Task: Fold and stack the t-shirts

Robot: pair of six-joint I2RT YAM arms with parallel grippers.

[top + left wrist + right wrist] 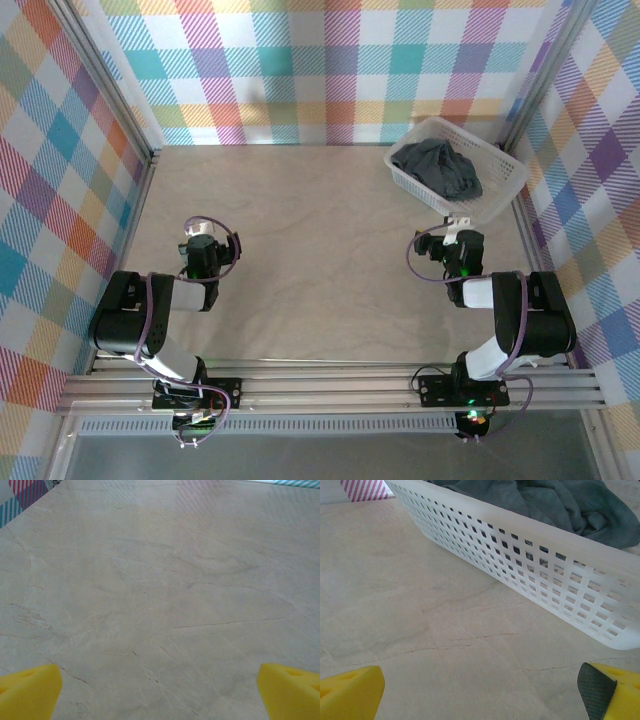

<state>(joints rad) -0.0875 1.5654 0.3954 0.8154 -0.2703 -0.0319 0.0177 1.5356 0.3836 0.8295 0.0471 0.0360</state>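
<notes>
Pale, marble-veined surface (pixel 300 250), closed in by plaid walls (pixel 350 70); your two arms are mounted at its near edge.

Item 1: t-shirts (pixel 440 168). Dark slate-grey cloth, crumpled in one heap inside the white mesh basket (pixel 505 180). The basket stands at the far right corner of the surface, set at an angle to the walls. You cannot tell how many shirts the heap holds.

Item 2: right tool (pixel 455 222). It sits just in front of the basket, apart from it, with bare surface between. On your right wrist camera the basket's near wall runs across the upper frame, and grey cloth rises over its rim. Yellow fingertips (pixel 350 690) stand wide apart, gripping nothing.

Item 3: left tool (pixel 203 232). It is over the left half of the surface, well apart from the basket and the t-shirts. Its yellow fingertips (pixel 30 690) are likewise spread wide, with bare surface ahead of them.
</notes>
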